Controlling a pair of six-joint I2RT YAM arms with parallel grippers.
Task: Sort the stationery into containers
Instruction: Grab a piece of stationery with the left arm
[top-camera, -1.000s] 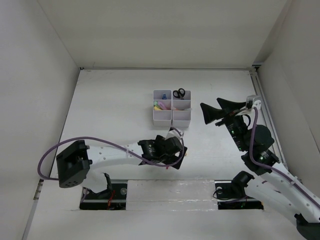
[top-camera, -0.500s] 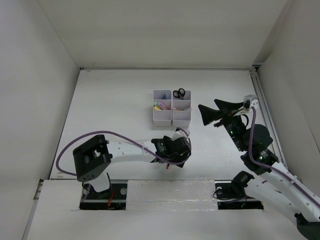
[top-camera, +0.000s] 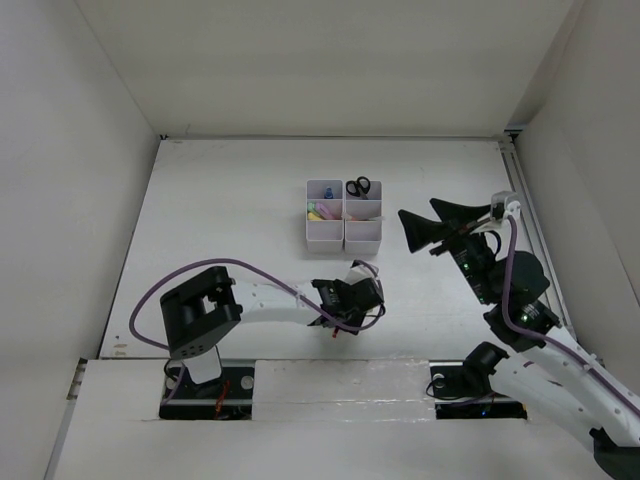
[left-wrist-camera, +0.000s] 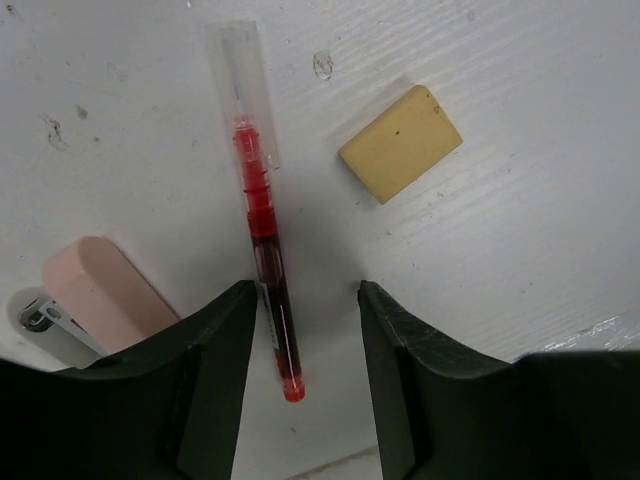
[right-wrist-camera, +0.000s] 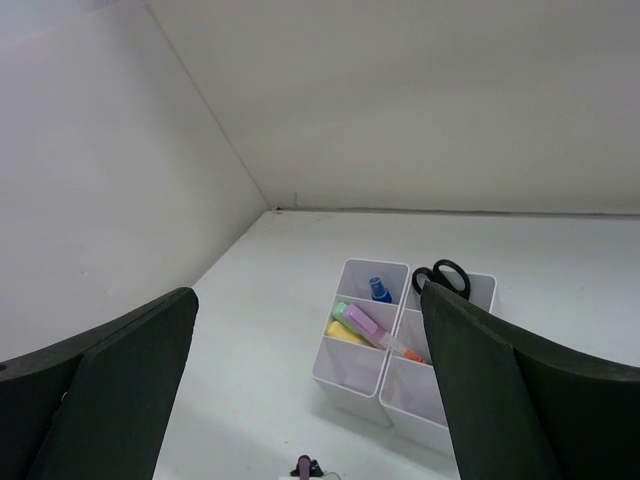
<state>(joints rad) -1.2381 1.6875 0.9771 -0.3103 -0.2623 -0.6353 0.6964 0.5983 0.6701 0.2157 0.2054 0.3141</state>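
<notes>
A red pen (left-wrist-camera: 262, 230) with a clear cap lies on the table between the fingers of my left gripper (left-wrist-camera: 305, 300). The left finger (left-wrist-camera: 215, 340) rests against it and a gap remains on the right side, so the gripper is still open. A tan eraser (left-wrist-camera: 400, 143) and a pink stapler (left-wrist-camera: 100, 295) lie beside the pen. From above, my left gripper (top-camera: 352, 300) sits low, in front of the white organiser (top-camera: 325, 235). The organiser (right-wrist-camera: 345, 370) holds scissors (right-wrist-camera: 445, 275), a blue-capped tube (right-wrist-camera: 379, 290), and pink (right-wrist-camera: 365, 322) and green (right-wrist-camera: 342, 309) markers. My right gripper (right-wrist-camera: 307, 300) hangs open and empty, facing it.
White walls enclose the table on the left, back and right. My right gripper (top-camera: 418, 212) is raised to the right of the organiser. The left arm's purple cable (top-camera: 200, 270) loops over the table's near left part.
The left arm's elbow swung right and the wrist shifted slightly right. Its jaws have narrowed around the red pen. The right arm has barely moved.
</notes>
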